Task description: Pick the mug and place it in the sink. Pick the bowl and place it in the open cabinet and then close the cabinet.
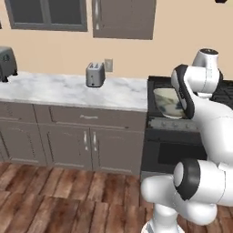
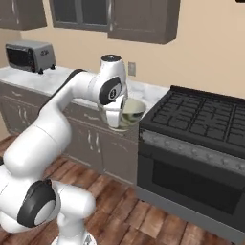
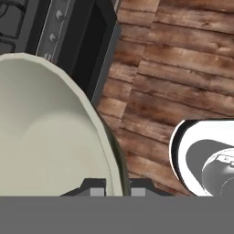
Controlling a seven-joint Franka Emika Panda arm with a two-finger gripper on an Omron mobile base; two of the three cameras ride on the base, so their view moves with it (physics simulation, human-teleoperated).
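Kitchen setting, three views of one instant, with a marble counter (image 1: 68, 91), a black range (image 2: 201, 124) and a plank floor (image 3: 183, 68).

Left base view: the bowl (image 1: 169, 103), pale cream-green, hangs in the air in front of the range, partly hidden behind the arm's upper link. A toaster (image 1: 95, 74) stands on the counter well to the hand's left. The lower edge of the cabinet (image 1: 124, 20), with a silver bar handle, sits on the wall above and to the left of the hand.

Right base view: the gripper (image 2: 116, 123) points down at the counter's end just beside the range, with the bowl (image 2: 130, 112) carried at its fingers, tilted so the hollow faces partly sideways. A toaster oven (image 2: 29, 55) stands far left on the counter.

Hand view: the gripper (image 3: 114, 189) has its jaws pinched together on the bowl (image 3: 45, 137) rim, one fingertip on each side of the wall, the floor well below.

Governing relation: the cabinet lies above the hand and toward the counter side, so the bowl probably must rise and level out.
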